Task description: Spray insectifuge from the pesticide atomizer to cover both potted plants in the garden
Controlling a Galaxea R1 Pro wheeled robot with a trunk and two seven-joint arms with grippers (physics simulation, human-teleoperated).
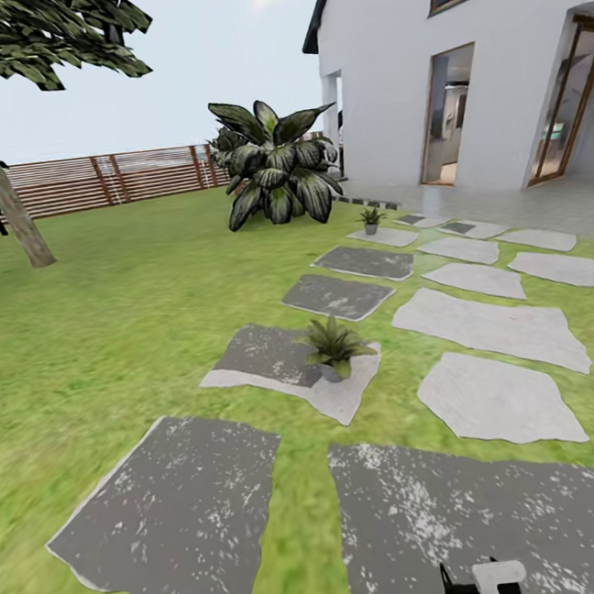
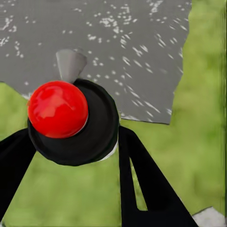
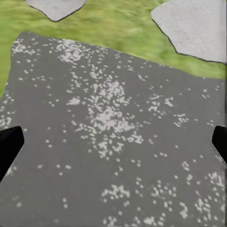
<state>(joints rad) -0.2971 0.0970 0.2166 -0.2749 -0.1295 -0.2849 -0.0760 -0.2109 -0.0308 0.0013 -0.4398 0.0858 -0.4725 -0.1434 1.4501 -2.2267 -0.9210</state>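
- The left gripper (image 2: 71, 142) clamps the pesticide atomizer (image 2: 71, 120), its red cap (image 2: 57, 109) and grey nozzle (image 2: 71, 64) aimed over a dark stepping stone (image 2: 123, 52) — seemingly carried ready to spray.
- The right gripper (image 3: 113, 146) hangs spread and empty above stone.
- Ahead in the garden, one potted plant (image 1: 333, 348) sits on a slab; the other (image 1: 371, 220) stands beyond, near the big shrub (image 1: 272, 161) — both apparently out of spraying reach.
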